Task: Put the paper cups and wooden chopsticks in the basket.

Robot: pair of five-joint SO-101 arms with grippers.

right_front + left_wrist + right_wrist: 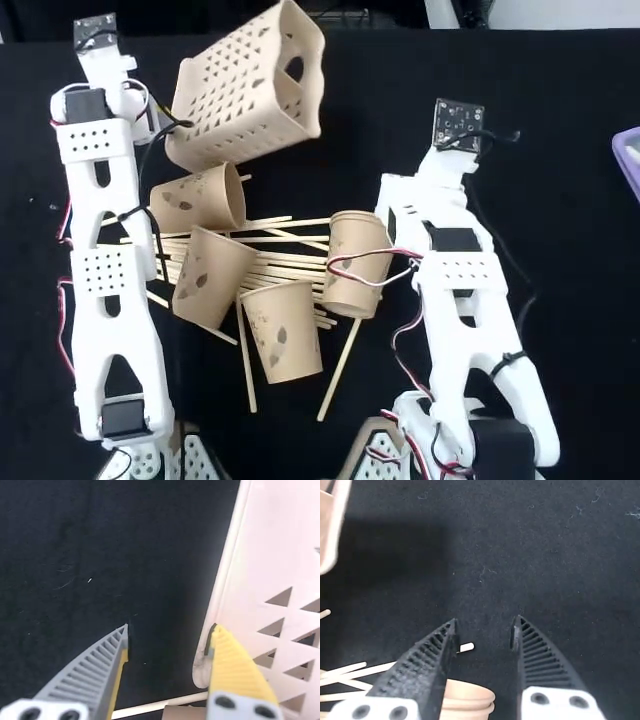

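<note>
high view: the basket (250, 85) lies tipped on its side at the far part of the black worktop (560, 250). four paper cups (283, 340) lie on their sides nearer in, between my two arms. they rest on and around a loose spread of wooden chopsticks (290, 240). all of these are outside the basket.

left wrist view: my left end effector (169, 630) stands partly open with nothing between its fingers. the yellow finger sits right at the basket's corner edge; the grey finger is over bare worktop. one of the wooden chopsticks lies just below.

right wrist view: my right end effector (485, 622) is partly open and holds nothing. it hangs over bare worktop. the rim of one of the paper cups and several chopstick ends lie just beside one finger.
</note>
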